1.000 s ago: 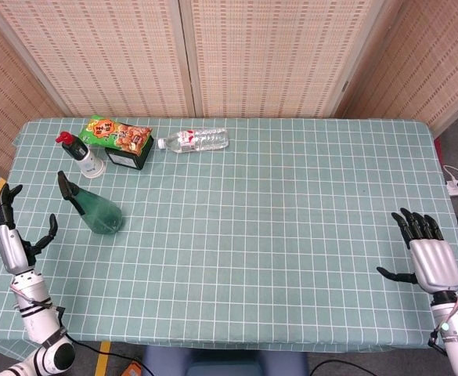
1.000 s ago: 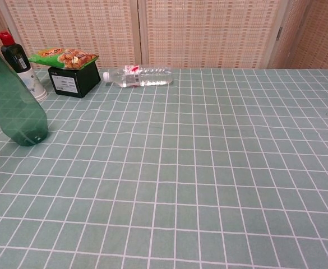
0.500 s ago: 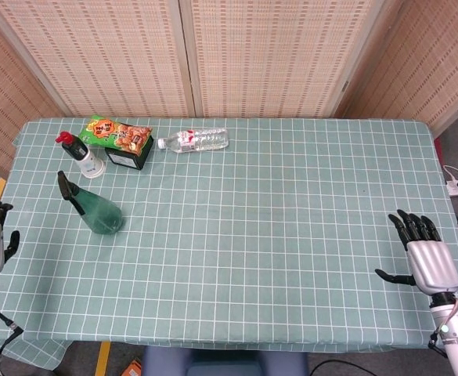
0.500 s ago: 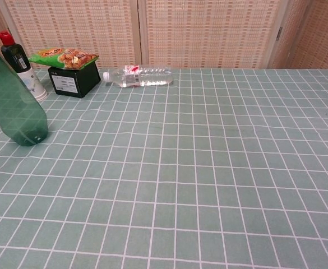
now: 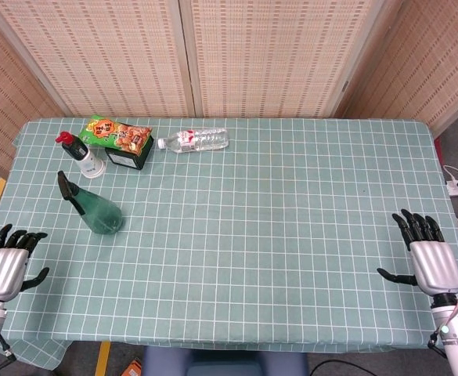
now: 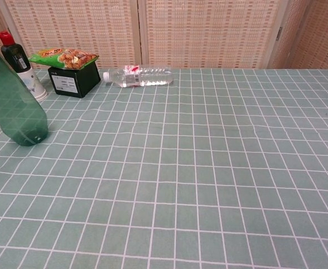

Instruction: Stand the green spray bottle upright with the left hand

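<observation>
We see the green spray bottle (image 5: pixel 94 207) standing on the left part of the checked tablecloth (image 5: pixel 275 235), base down, its long axis leaning so the black nozzle points up and toward the far left; in the chest view (image 6: pixel 12 101) it rises past the top edge. Nothing touches it.

Our left hand (image 5: pixel 5 262) hovers at the table's near left corner, back up, fingers spread and pointing away from us, holding nothing, well apart from the bottle. Half a second ago it sat further left at the frame's edge, and a second ago it was raised upright nearer the bottle. Our right hand (image 5: pixel 430 258) lies at the near right edge, fingers spread, empty, barely shifted.

Behind the bottle stand a red-capped pump bottle (image 5: pixel 82 155), a snack bag (image 5: pixel 117 135) on a dark box (image 5: pixel 128 159), and a clear water bottle (image 5: pixel 193 140) lying on its side.
</observation>
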Tool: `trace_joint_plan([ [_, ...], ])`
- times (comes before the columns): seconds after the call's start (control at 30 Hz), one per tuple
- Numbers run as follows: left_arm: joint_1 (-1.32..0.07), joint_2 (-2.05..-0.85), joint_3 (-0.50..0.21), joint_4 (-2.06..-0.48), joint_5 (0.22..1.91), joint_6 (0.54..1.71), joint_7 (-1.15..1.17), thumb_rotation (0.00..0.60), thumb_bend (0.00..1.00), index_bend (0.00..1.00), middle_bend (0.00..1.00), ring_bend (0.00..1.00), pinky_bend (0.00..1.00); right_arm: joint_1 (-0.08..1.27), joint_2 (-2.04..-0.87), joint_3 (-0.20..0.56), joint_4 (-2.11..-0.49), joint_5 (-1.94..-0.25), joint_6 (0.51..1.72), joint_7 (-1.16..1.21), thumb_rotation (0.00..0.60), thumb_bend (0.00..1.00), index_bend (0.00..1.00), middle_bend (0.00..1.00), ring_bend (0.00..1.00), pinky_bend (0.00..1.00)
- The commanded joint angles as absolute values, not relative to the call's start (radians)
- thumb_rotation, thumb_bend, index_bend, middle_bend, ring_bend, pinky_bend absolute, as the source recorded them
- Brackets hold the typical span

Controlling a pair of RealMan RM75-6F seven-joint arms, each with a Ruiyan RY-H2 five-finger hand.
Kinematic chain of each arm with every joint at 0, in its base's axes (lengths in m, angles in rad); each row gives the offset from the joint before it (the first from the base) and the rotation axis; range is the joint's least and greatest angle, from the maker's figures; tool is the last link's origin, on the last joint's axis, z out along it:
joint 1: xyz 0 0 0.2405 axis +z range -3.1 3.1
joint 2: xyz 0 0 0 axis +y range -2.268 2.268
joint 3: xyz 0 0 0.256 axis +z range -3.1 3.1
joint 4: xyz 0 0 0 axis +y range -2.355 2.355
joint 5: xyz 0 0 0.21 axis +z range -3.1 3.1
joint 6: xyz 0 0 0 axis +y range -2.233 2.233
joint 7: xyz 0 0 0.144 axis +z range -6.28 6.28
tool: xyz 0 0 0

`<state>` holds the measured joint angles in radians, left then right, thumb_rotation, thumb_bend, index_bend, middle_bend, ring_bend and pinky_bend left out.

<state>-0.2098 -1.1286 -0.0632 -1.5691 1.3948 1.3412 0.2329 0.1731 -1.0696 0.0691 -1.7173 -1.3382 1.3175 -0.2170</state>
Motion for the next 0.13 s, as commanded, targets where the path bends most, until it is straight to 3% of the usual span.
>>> trace_joint_plan([
  [0.03, -0.208, -1.122, -0.042, -1.56, 1.45, 1.362, 0.132, 0.6, 0.23, 0.24, 0.27, 0.18, 0.07, 0.174, -1.069, 0.069, -1.718, -1.337, 1.315, -0.219, 0.6, 0.0, 0.0, 0.0, 0.0, 0.0],
  [0.13, -0.208, -1.122, -0.043, -1.558, 1.443, 1.355, 0.122, 0.6, 0.23, 0.24, 0.27, 0.17, 0.08, 0.175, -1.068, 0.069, -1.72, -1.336, 1.312, -0.218, 0.6, 0.0, 0.0, 0.0, 0.0, 0.0],
])
